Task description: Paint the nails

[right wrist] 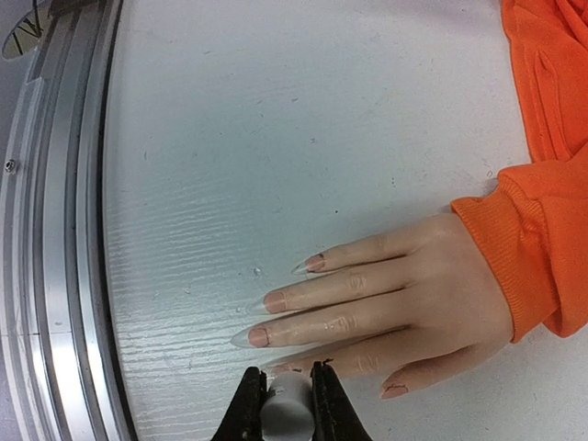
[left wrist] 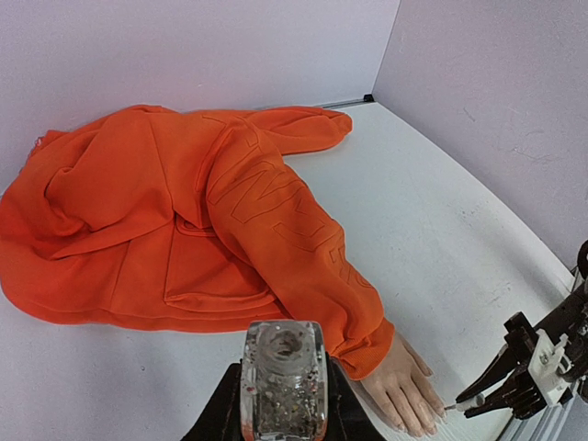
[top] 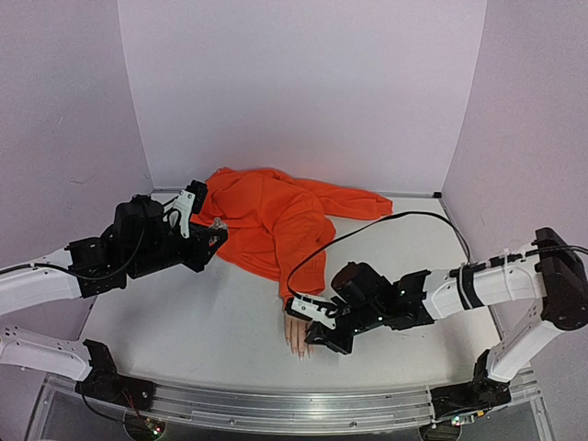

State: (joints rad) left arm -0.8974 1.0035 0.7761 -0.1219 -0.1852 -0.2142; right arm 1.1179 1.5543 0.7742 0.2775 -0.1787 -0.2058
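The mannequin hand (right wrist: pixel 413 299) lies palm down near the table's front edge, its wrist in an orange sleeve (right wrist: pixel 524 248). Long pale nails show on the little (right wrist: pixel 315 263), ring (right wrist: pixel 274 300) and middle (right wrist: pixel 258 336) fingers. My right gripper (right wrist: pixel 288 378) is shut on a white cap (right wrist: pixel 290 409), right over the index fingertip and hiding its nail. In the left wrist view the brush tip (left wrist: pixel 450 405) touches the fingertips of the hand (left wrist: pixel 402 386). My left gripper (left wrist: pixel 283 409) is shut on a clear, uncapped glitter bottle (left wrist: pixel 283 372), held above the table to the left.
An orange hoodie (top: pixel 271 216) lies spread across the back middle of the white table (top: pixel 184 322). A black cable (top: pixel 367 230) arcs over it to the right arm. The metal front rail (right wrist: pixel 55 230) runs close to the fingertips. White walls close in the back and sides.
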